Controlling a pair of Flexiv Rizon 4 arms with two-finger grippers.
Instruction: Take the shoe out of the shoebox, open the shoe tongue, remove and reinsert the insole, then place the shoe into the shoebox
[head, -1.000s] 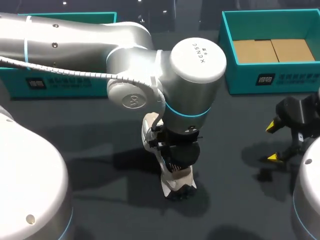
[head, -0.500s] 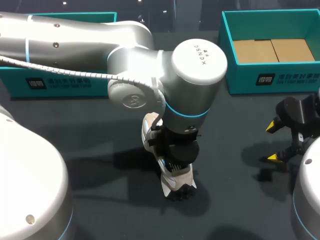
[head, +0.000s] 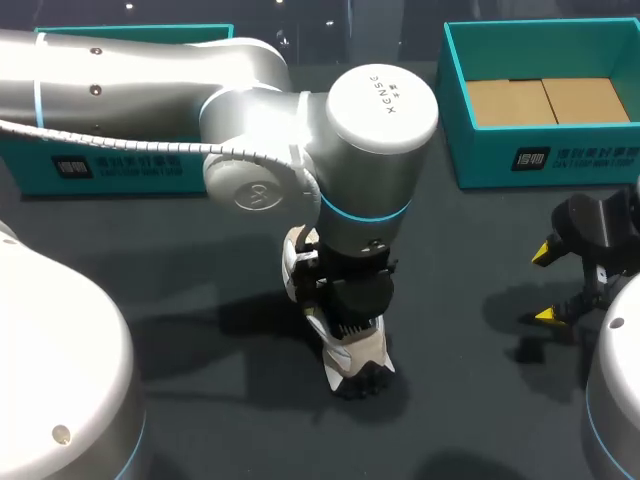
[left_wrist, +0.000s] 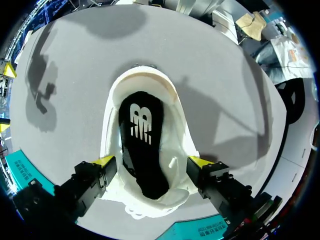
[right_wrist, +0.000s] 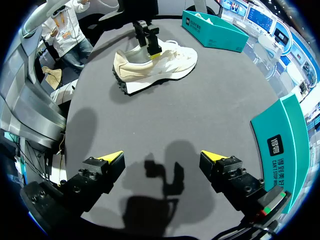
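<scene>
Pointing straight down, left gripper open astride the shoe.

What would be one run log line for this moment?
shoe on table, insole inside | left pincer astride shoe | right pincer open, empty | shoebox empty

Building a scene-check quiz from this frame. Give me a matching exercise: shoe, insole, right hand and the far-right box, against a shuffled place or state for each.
Things:
1. shoe
2. insole
3. right hand
4. box

Places and states:
A. black, lying inside the shoe
B. open, holding nothing, over the bare table
C. teal walls, brown floor, no shoe in it
D. white, on the table under the left hand

Pairs: 1-D, 2-A, 3-B, 4-C
</scene>
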